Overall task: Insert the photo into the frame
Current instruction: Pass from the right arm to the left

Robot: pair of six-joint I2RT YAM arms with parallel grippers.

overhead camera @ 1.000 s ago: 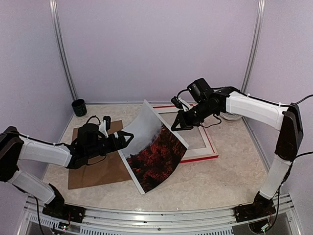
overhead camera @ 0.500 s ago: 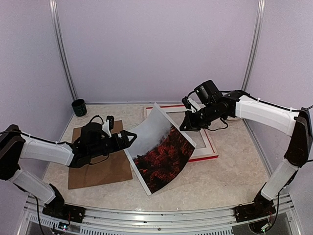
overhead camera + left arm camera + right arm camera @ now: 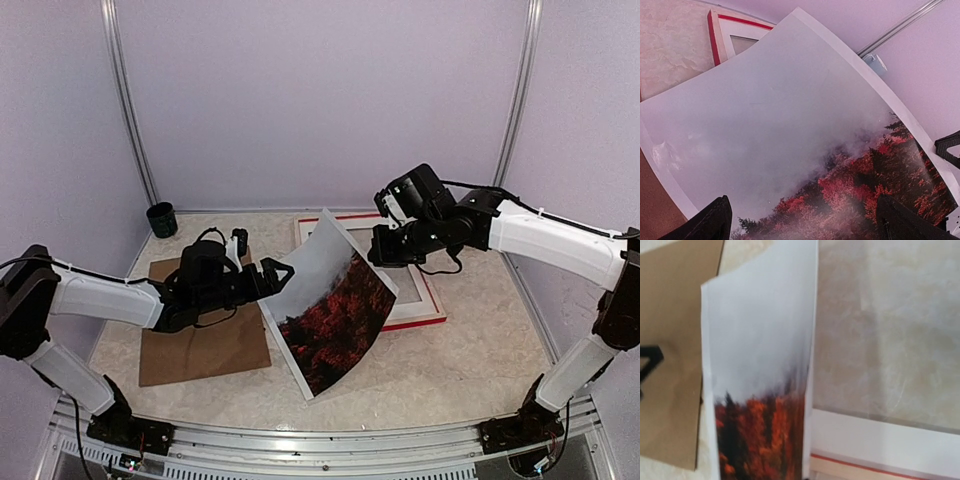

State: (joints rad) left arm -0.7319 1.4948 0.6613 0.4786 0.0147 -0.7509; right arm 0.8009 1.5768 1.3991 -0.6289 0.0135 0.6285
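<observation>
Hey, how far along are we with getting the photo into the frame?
Done: the brown board lies apart from the frame, which lies flat on the table. In hand: the right tool grips the photo by its edge, lifted and curling, while the left tool is open beside it. Left: laying the photo into the frame; it is not in yet.

A robot test booth in a lab: plain lilac walls (image 3: pixel 320 90), aluminium posts (image 3: pixel 128 100), a marble-look table (image 3: pixel 450 360), and a left arm (image 3: pixel 100 300) and right arm (image 3: pixel 550 235) bolted to a metal rail (image 3: pixel 300 442).
</observation>
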